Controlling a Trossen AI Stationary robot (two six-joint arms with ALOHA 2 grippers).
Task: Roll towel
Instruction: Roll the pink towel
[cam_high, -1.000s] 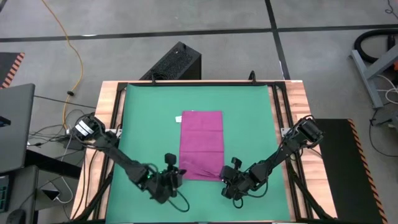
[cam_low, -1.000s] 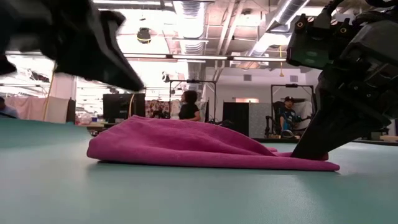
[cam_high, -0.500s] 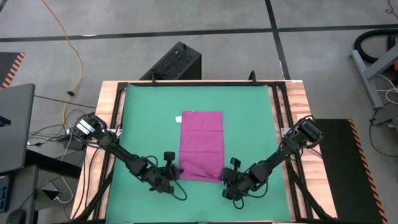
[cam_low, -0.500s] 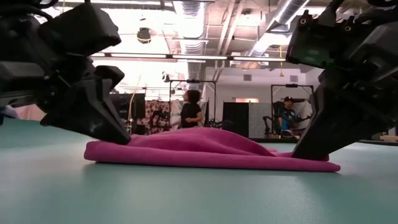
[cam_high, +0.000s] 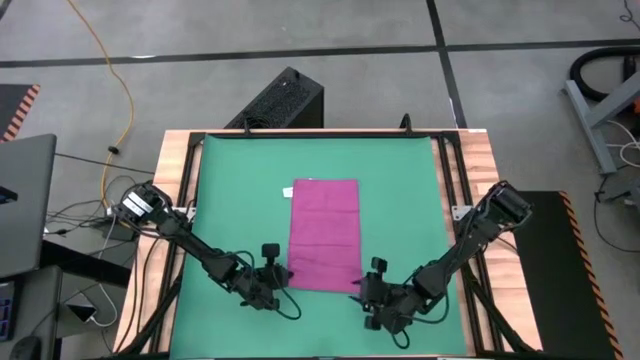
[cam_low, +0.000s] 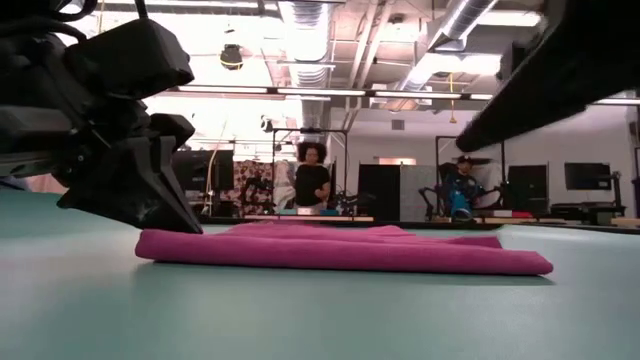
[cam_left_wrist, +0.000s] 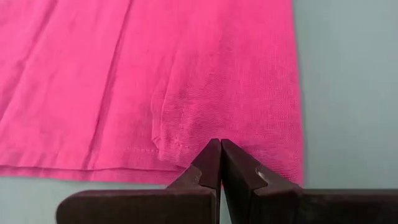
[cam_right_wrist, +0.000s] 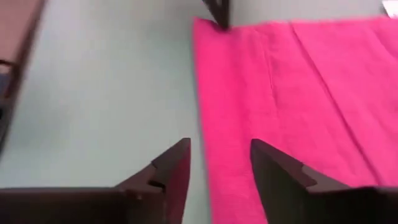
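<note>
At the near edge of the green mat (cam_high: 220, 190) we find both grippers low beside the towel's (cam_high: 324, 233) near end. The left gripper (cam_high: 281, 277) sits at the towel's near left corner; in its wrist view its two dark fingers (cam_left_wrist: 208, 163) are pressed together, tips meeting right at the stitched hem, and we cannot tell whether any cloth is caught between them. The right gripper (cam_high: 367, 295) hangs just off the near right corner, apart from the cloth, with its fingers (cam_right_wrist: 175, 163) spread and the towel's edge showing in the gap between them.

The towel lies flat in the middle of the mat as a long, narrow rectangle, its long axis running from the near edge toward the far edge, short ends facing near and far. It is magenta-pink soft cloth with a fine woven grain, faint crosswise creases and a sewn hem; from table height it reads as a thin folded slab (cam_low: 340, 252) with rounded edges. A small white tag (cam_high: 287, 191) sticks out at its far left corner.

Beyond, the smooth mat gives way to the wooden table border (cam_high: 478, 160).
</note>
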